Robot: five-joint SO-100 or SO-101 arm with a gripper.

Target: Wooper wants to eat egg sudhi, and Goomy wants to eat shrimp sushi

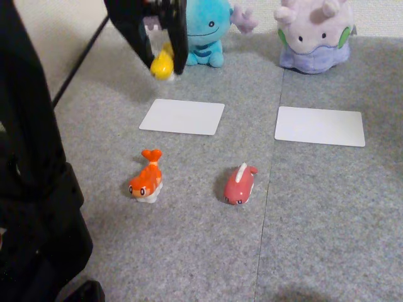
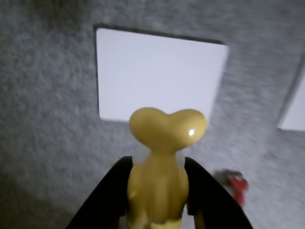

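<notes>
While its jaws clamped the egg sudhi point(image 1: 162, 65) aloft, the gripper point(image 1: 165, 63) hovered near Wooper point(image 1: 206, 28); lowering onto the left white card point(image 1: 182, 116) seemingly came next.

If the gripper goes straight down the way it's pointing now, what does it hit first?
Probably the white card in front of Wooper: the gripper, shut on the egg sudhi, points at it. Depth unclear.

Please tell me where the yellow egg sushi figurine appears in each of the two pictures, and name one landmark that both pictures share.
Other view: the egg sushi hangs near the top, left of centre, held in the black claw, in front of Wooper.
Wrist view: the egg sushi is at bottom centre, forked tail up, between the claw's fingers.
Shared landmark: the white card on the grey mat, beneath the figurine.
</notes>
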